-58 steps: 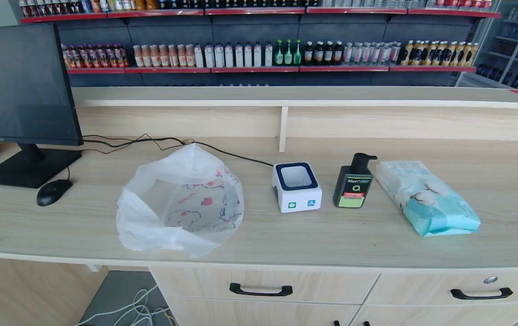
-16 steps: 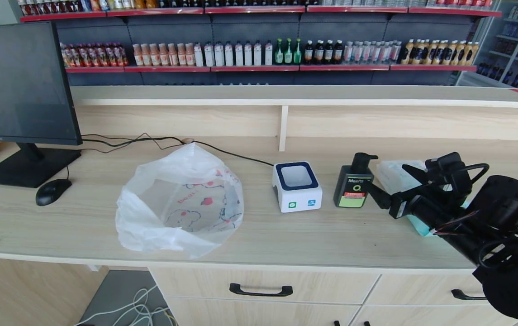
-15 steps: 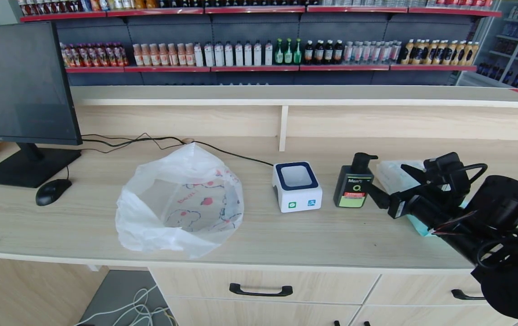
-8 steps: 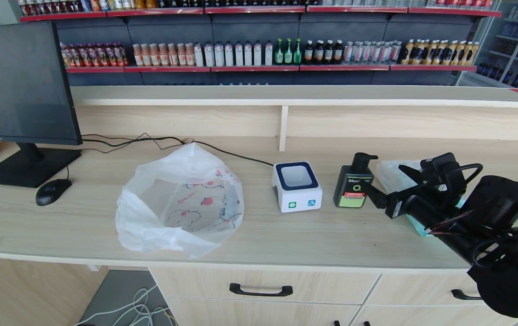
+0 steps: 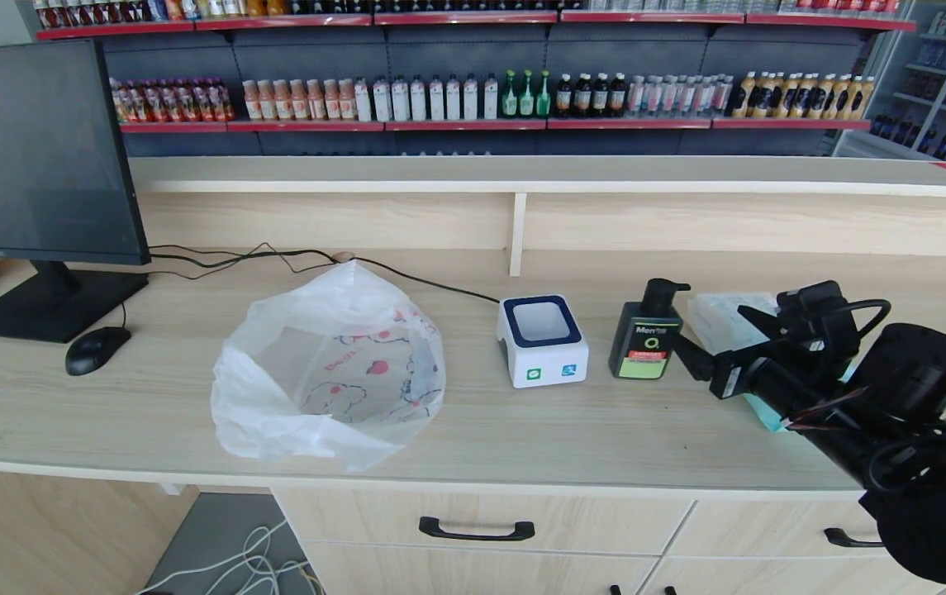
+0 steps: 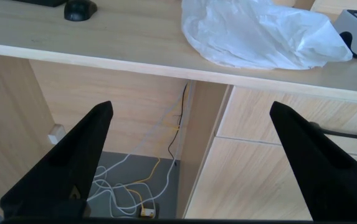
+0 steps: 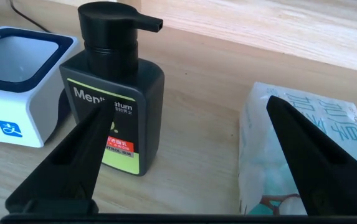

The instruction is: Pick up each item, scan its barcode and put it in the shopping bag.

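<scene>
A dark pump bottle stands on the counter between the white scanner and a blue-white tissue pack. My right gripper is open, hovering over the near end of the pack just right of the bottle, not touching either. The translucent shopping bag lies open left of the scanner. My left gripper is open below the counter edge, in front of the cabinet.
A monitor and a mouse sit at the counter's far left, with cables running behind the bag. A raised ledge backs the counter. Drawers with handles are below.
Since the earliest frame my right arm has come in over the tissue pack. Over the last second it only drifted slightly left and back. Items on the counter have not moved.
</scene>
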Robot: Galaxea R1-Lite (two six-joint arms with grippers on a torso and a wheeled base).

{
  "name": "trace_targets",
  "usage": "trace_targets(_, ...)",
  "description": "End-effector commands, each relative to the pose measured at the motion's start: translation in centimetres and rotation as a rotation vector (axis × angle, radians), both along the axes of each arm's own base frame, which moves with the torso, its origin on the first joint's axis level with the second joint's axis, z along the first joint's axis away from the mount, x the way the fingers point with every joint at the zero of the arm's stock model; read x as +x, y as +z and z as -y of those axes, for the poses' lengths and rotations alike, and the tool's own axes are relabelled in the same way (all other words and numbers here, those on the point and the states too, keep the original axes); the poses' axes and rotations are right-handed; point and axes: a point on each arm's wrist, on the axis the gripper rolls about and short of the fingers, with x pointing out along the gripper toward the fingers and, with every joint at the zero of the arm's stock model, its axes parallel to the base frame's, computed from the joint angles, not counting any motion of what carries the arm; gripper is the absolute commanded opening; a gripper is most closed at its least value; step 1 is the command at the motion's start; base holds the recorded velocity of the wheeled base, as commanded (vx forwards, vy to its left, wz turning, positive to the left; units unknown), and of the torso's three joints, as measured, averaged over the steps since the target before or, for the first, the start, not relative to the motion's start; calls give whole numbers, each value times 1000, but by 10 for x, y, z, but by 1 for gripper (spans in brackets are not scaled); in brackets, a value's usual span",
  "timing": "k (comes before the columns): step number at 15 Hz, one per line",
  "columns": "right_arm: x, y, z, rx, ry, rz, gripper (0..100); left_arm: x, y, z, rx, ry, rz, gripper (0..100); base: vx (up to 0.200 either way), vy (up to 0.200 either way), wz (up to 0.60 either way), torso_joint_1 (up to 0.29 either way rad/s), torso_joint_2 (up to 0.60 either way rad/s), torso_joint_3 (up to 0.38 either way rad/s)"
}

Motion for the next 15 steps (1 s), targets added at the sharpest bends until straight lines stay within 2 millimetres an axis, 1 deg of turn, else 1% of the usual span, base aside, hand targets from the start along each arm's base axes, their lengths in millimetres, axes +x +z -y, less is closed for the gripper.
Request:
trace_targets(1, 0, 3, 1, 1, 0, 11, 100, 0, 0, 0, -1, 1, 2, 100, 0, 0, 0, 0, 0, 0)
trace_targets(5, 1, 2, 3, 14, -8, 5, 100, 0, 0, 0, -1, 1, 2, 100, 0, 0, 0, 0, 0, 0)
trace_targets(10, 4, 1, 17, 21, -54, 3, 100, 0, 0, 0, -1, 1, 2, 100, 0, 0, 0, 0, 0, 0)
trace_targets(15, 7, 0, 12, 23, -38, 4, 100, 0, 0, 0, -1, 2, 2, 100, 0, 0, 0, 0, 0, 0)
